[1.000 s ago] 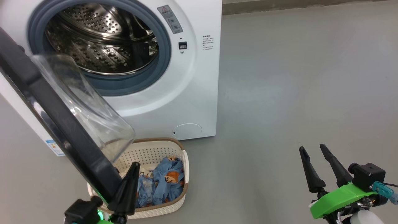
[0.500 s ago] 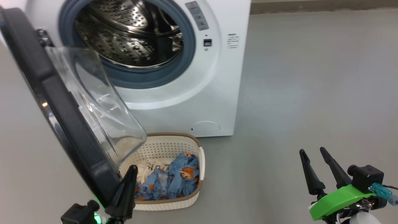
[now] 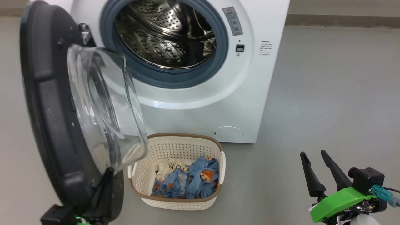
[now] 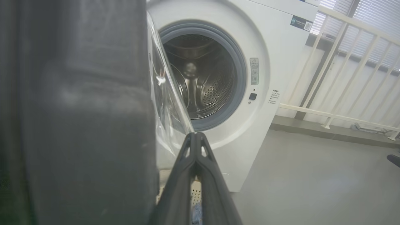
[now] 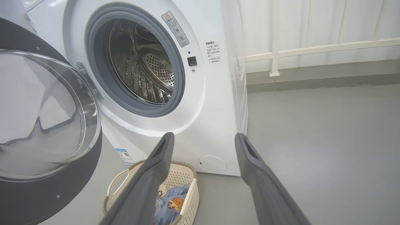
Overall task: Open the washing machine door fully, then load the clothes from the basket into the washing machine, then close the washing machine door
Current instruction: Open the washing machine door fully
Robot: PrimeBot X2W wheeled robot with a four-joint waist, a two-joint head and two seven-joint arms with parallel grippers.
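1. Head view: the washing machine door (image 3: pixel 47 125) stands swung out on its left-hand hinge, with its glass bowl (image 3: pixel 103 109) facing the open drum (image 3: pixel 168 37). The mouth of the washing machine (image 3: pixel 200 115) is clear for loading.
2. The left jaws are pressed shut with nothing between them. Their fingers (image 4: pixel 187 181) lie along the door's lower inner edge, just beside the glass. I judge they serve as a blunt pusher for swinging the door wider, not as a grip. Actual contact is hard to confirm.
3. The basket (image 3: pixel 184 136) sits on the floor (image 3: pixel 328 93) right before the machine, to the left of the filter cap (image 3: pixel 228 133). That keeps the lift to the drum short. The door's bottom edge overhangs the basket's left side, so the door probably needs more swing before a clean reach.
4. The clothes (image 3: pixel 190 181) are all in the basket: blue bear-print pieces heaped to the right, the cream piece behind them.
5. The right jaws stand wide and empty, fingers (image 5: pixel 156 168) parted over bare floor, well apart from the basket. They seem parked out of the door's path, ready for the first garment.
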